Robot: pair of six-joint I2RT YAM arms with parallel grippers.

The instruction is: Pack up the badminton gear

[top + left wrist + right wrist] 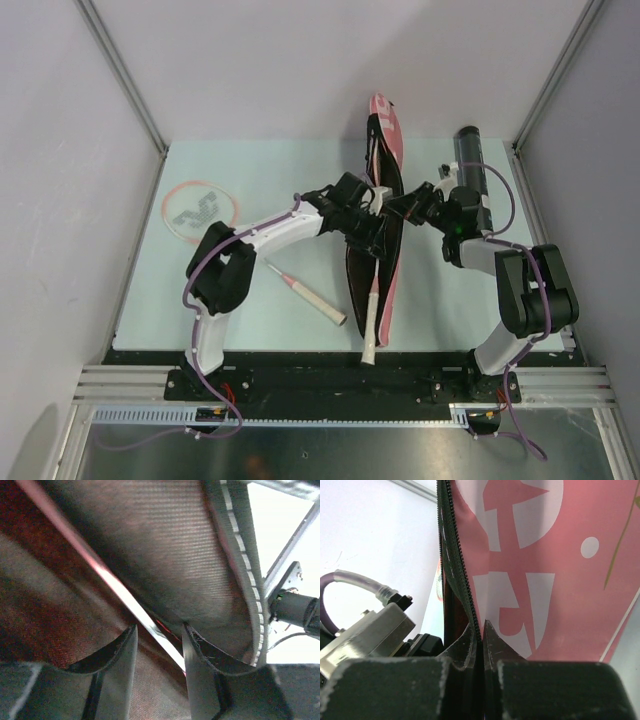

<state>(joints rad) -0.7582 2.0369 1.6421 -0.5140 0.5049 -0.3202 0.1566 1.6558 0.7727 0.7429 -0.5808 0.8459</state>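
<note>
The racket bag (545,580) is pinched at its edge by the right gripper (482,628); the racket shaft (110,580) inside is straddled by the open-fingered left gripper (159,636).

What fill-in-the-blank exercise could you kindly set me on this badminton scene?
1. The right gripper is shut on the zipper edge of the ____ racket bag.
2. One racket lies on the table to the ____ of the bag.
3. The other racket has only its white ____ sticking out of the bag.
4. The black tube lies at the far ____ of the table.

Missing words: pink; left; handle; right.
</note>
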